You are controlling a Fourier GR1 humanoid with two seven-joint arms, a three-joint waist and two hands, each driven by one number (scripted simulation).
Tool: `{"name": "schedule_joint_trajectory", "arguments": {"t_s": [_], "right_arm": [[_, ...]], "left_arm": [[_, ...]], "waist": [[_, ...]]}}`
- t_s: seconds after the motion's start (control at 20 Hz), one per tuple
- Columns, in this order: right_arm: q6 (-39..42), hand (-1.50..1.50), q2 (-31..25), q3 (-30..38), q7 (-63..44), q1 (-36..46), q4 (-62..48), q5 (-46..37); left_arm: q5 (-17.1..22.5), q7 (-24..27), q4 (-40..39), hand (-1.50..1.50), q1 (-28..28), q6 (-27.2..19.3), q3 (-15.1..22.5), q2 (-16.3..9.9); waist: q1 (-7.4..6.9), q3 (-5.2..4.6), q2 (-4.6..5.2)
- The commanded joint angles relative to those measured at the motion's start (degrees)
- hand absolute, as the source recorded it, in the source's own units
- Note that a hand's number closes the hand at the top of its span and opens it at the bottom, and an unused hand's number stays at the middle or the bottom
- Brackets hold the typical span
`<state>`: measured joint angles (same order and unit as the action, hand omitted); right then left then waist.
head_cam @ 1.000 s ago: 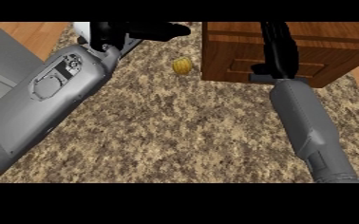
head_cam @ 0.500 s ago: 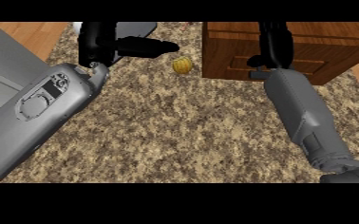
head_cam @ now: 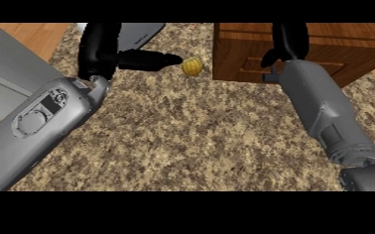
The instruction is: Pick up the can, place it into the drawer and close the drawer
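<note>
Yellow ribbed metal can (head_cam: 192, 67) lay at the left hand's (head_cam: 110, 54) three o'clock; straight fingers (head_cam: 150, 60) should bracket it squarely.

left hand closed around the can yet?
No: the can lies on the counter just past the left hand, whose fingertips point at it without curling round it.
</note>
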<state>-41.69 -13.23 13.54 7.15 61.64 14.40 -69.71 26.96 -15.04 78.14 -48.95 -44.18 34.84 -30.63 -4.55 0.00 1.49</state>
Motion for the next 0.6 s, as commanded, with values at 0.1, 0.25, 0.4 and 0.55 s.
{"name": "schedule_joint_trajectory", "arguments": {"t_s": [0.1, 0.25, 0.4, 0.55], "right_arm": [[-0.55, -1.5, 4.13, 5.35, 6.04, 3.56, 0.9, 6.92], [2.48, -1.5, 4.94, 9.28, 9.48, 5.32, 1.84, 11.82], [3.34, -1.5, 5.67, 12.94, 13.02, 5.07, 2.65, 16.12], [7.36, -1.5, 4.99, 16.04, 16.7, 6.96, 3.35, 20.02]], "left_arm": [[-1.14, 1.3, 0.55, -1.5, 2.71, -0.62, -0.12, 0.82], [-1.27, 0.5, 1.08, -1.5, 2.28, 0.1, -0.38, -0.27], [-1.0, 0.86, 2.59, -1.5, 3.85, 0.04, -0.67, -0.14], [-1.23, 1.55, 2.18, -1.5, 4.52, -0.39, -1.38, 0.3]], "waist": [[-0.49, 0.23, 0.32], [-0.56, 0.3, 0.11], [-0.6, 0.31, -0.03], [0.22, 0.25, -0.06]]}}
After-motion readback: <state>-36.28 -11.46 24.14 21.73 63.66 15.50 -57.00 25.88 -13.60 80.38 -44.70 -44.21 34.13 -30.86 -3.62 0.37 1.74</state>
